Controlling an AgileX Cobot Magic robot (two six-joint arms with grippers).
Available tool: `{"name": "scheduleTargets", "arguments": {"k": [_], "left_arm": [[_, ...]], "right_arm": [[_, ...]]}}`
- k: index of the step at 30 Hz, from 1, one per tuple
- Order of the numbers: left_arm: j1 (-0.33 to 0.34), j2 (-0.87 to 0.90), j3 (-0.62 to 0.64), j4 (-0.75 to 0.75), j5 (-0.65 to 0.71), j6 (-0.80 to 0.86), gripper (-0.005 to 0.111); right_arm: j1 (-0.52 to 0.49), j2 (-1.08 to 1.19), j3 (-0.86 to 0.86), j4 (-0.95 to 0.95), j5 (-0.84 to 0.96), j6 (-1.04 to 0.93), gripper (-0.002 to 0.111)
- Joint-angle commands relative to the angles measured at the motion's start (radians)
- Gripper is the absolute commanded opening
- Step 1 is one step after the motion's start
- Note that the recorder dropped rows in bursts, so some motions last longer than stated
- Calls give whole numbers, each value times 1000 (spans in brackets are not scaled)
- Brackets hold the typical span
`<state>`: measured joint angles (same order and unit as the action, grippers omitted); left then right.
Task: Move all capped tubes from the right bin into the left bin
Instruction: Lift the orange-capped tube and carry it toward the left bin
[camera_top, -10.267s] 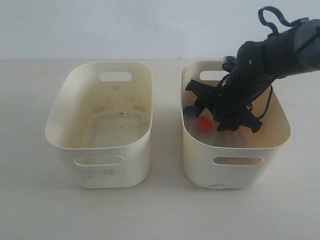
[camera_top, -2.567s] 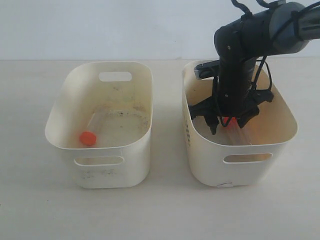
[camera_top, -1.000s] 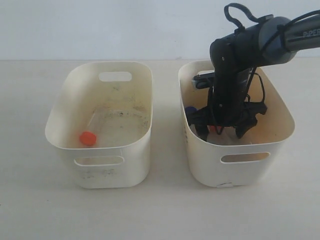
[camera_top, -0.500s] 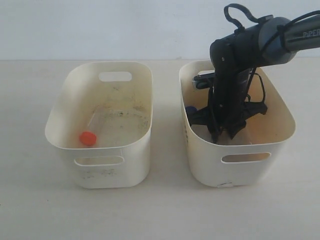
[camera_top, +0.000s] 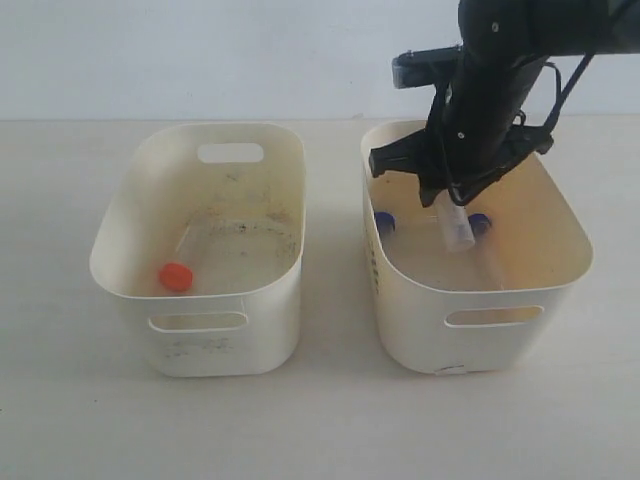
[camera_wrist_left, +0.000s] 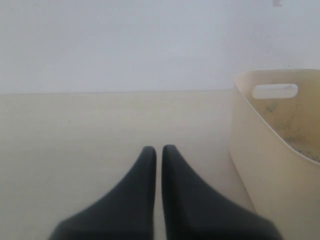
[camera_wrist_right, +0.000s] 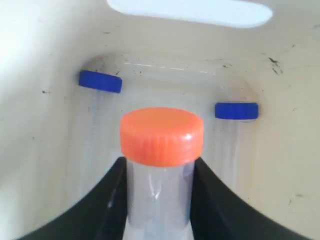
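Note:
My right gripper (camera_wrist_right: 159, 162) is shut on the clear body of an orange-capped tube (camera_wrist_right: 161, 150), just behind the cap. In the exterior view this gripper (camera_top: 447, 195) hangs down into the right bin (camera_top: 470, 340), with the tube's clear body (camera_top: 456, 230) sticking out below the fingers. Two blue-capped tubes lie on that bin's floor, their caps (camera_wrist_right: 100, 81) (camera_wrist_right: 236, 110) near opposite side walls. A second orange-capped tube (camera_top: 178, 274) lies in the left bin (camera_top: 230, 335). My left gripper (camera_wrist_left: 155, 148) is shut and empty above the table, beside the left bin's wall (camera_wrist_left: 270, 150).
Both bins stand side by side on a pale tabletop (camera_top: 320, 420) with a narrow gap between them. A white wall (camera_top: 200, 50) runs behind. The black right arm (camera_top: 520, 30) reaches in from the upper right.
My right gripper has risen from the floor of the right bin, carrying the orange-capped tube. A second blue cap now shows in that bin.

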<state>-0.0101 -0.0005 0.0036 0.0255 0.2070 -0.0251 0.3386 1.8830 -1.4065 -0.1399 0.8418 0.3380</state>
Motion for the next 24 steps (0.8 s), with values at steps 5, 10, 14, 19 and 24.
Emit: {"name": "scheduleTargets", "arguments": {"k": [5,10,14,19,24], "left_arm": [[0,0,-4,-6,-4,-10,4],[0,0,-4,-6,-4,-10,4],[0,0,-4,-6,-4,-10,4],[0,0,-4,-6,-4,-10,4],[0,0,-4,-6,-4,-10,4]], "right_arm": [[-5,-95,-2,3,-3,-11,0],[14,-158,-2,8,-22,-11,0],[22,-201,-2,59,-66,-8,0],[22,-247,-2,199,-158,-65,0],[22,-261,-2,391,-232,-159,0]]}}
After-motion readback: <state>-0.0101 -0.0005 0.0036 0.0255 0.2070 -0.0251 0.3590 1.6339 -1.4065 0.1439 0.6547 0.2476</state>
